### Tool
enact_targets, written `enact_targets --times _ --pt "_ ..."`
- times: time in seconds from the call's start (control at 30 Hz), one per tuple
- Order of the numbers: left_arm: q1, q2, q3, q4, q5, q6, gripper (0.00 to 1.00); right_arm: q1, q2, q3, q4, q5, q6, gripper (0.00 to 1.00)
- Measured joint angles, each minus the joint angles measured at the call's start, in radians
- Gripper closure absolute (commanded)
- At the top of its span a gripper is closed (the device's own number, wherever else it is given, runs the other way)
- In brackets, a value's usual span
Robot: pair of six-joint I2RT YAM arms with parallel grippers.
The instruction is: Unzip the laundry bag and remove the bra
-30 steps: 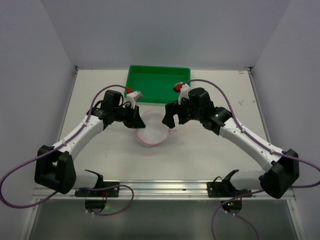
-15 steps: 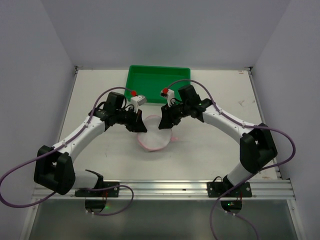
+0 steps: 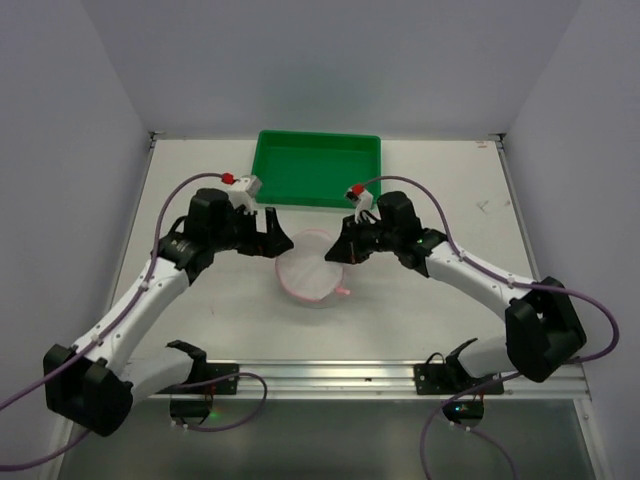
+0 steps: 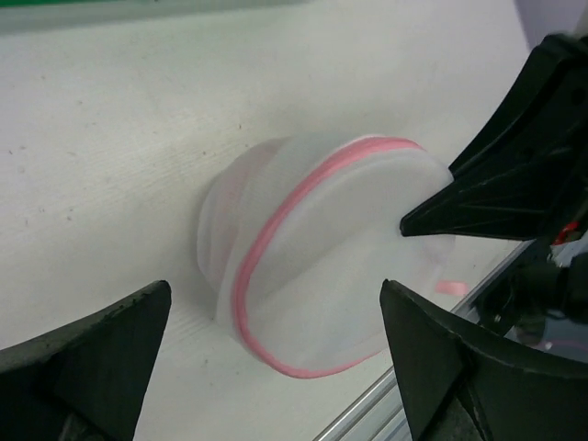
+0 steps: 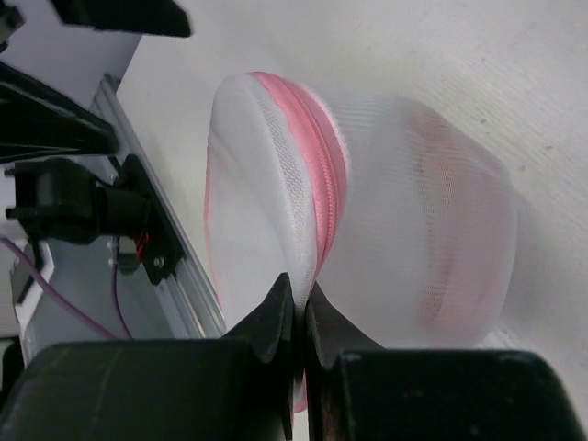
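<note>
While the table [image 3: 420,330] and the green tray [image 3: 318,168] at its far edge lie as they did half a second ago, the left arm [image 3: 150,290] has swung out to the left, so the left gripper [image 3: 274,236] hangs with jaws wide apart just left of the laundry bag [image 3: 310,275] rather than against it. The bag stands tilted on its edge at mid-table, and the right gripper [image 5: 296,292] has its fingers pressed together on the pink zipper trim [image 5: 320,165] at the right rim.

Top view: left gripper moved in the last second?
Yes. The left gripper drew back leftward: its wrist overlapped the near-left corner of the green rectangular plastic tray before, and now sits left of it.
</note>
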Motion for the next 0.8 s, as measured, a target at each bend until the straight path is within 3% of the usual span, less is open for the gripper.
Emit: enact_targets --times 0.13,0.3,0.5,0.8 --pt "0.000 -0.220 -0.148 0.099 -0.089 -0.208 0.00 0.000 -0.100 -0.148 0.184 0.124 0.193 1.00" --pt "-0.011 -0.361 -0.378 0.263 -0.103 -0.445 0.05 0.009 -0.175 -0.324 0.405 0.290 0.415 1.00" --pt "-0.092 -0.373 -0.555 0.444 -0.122 -0.657 0.10 0.051 -0.207 -0.425 0.582 0.441 0.578 1.00" --pt "-0.215 -0.250 -0.582 0.750 -0.191 -0.807 0.19 0.086 -0.219 -0.454 0.710 0.557 0.689 1.00"
